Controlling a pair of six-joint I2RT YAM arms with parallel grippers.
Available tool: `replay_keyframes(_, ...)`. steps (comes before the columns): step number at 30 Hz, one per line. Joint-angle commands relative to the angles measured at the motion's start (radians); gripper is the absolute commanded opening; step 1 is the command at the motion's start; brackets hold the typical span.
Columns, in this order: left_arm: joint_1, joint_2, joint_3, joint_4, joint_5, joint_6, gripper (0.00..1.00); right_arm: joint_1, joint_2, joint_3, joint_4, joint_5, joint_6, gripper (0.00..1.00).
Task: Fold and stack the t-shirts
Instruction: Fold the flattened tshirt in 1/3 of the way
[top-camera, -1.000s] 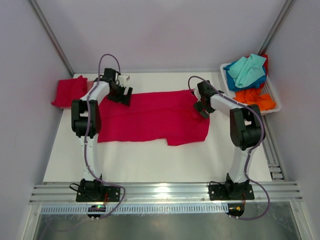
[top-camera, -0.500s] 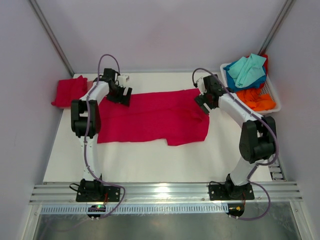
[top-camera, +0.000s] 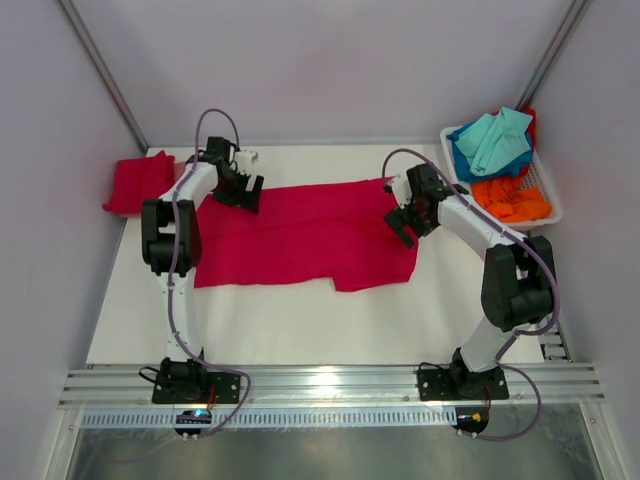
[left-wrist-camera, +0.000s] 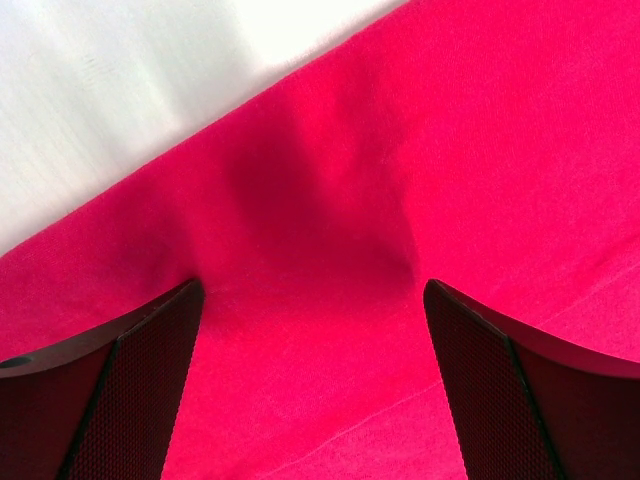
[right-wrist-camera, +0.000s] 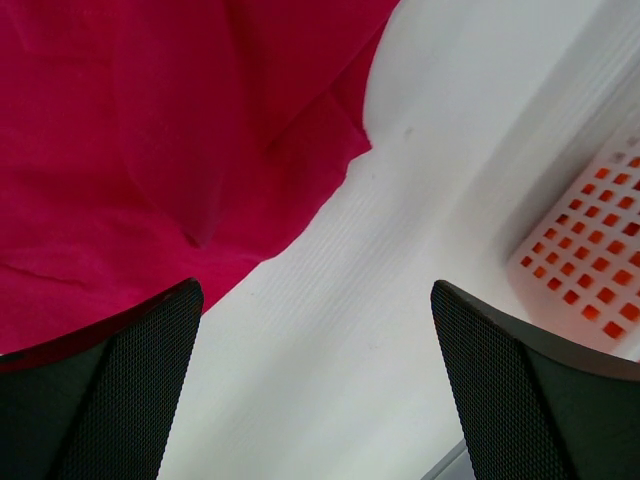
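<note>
I see the crimson t-shirt (top-camera: 300, 235) lying flat, long axis left-right across the worktop (top-camera: 300, 320)'s far half. Left arm (top-camera: 200, 185) dips low over its far-left edge, jaws spread. Right arm (top-camera: 465, 215) hangs above its far-right corner, jaws spread too.

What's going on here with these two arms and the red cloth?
Two robot arms are folding t-shirts. A crimson t-shirt lies spread flat on the white table. The left gripper hangs open over its far left edge, the right gripper open by its far right corner; neither grips the cloth. A folded red shirt sits at the far left, and a teal shirt and an orange shirt, among others, wait in the white basket.
</note>
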Motion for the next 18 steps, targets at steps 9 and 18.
replay_keyframes(9, 0.014, -0.03, -0.019, -0.063, 0.023, -0.024, 0.93, -0.002, -0.005, -0.08, 0.017, -0.08, -0.007, 0.99)
replay_keyframes(18, 0.014, -0.04, -0.028, -0.073, -0.012, 0.004, 0.93, -0.002, 0.055, -0.125, 0.045, -0.034, -0.033, 0.99)
